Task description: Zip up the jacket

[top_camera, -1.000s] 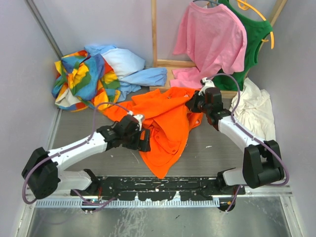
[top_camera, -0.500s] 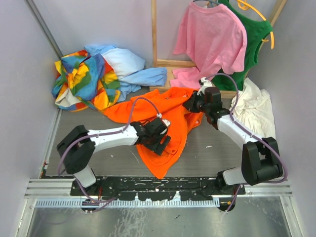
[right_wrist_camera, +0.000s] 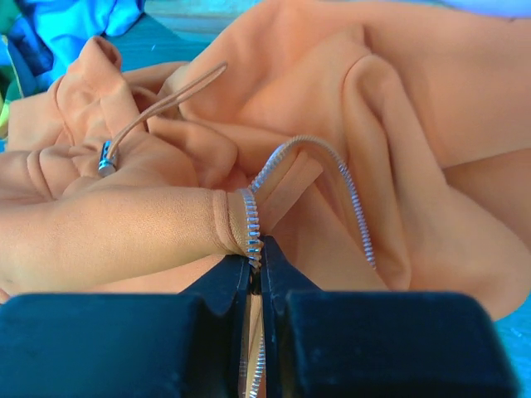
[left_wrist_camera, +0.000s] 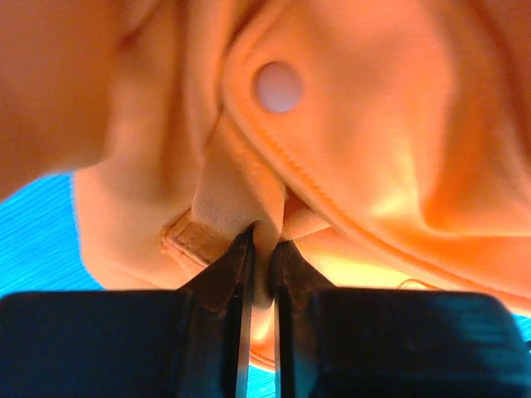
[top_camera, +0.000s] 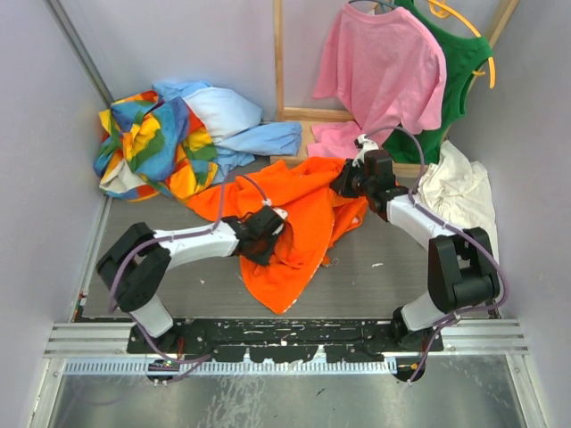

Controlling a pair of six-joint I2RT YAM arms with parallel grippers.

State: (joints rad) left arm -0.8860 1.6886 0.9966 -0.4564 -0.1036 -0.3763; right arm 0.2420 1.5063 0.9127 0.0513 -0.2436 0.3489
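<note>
The orange jacket [top_camera: 303, 223] lies crumpled in the middle of the table. My left gripper [top_camera: 266, 234] rests on its left part; in the left wrist view it [left_wrist_camera: 261, 249] is shut on a thin fold of the jacket's pale fabric, just below a white snap button [left_wrist_camera: 278, 86]. My right gripper [top_camera: 348, 185] is at the jacket's upper right edge. In the right wrist view it [right_wrist_camera: 255, 249] is shut on the zipper edge, with metal teeth [right_wrist_camera: 348, 186] curving away and the slider with its pull [right_wrist_camera: 108, 157] lying to the left.
A multicoloured patchwork garment [top_camera: 147, 138] and a light blue one [top_camera: 241, 125] are piled at the back left. A pink T-shirt [top_camera: 384, 71] and a green top [top_camera: 459, 71] hang at the back right by a wooden frame [top_camera: 278, 62]. White cloth [top_camera: 459, 192] lies on the right.
My left arm swung right onto the jacket, its jaws closed on a fold, and it drew back left, pulling the lower jacket with it. The right gripper kept its hold, shifting slightly.
</note>
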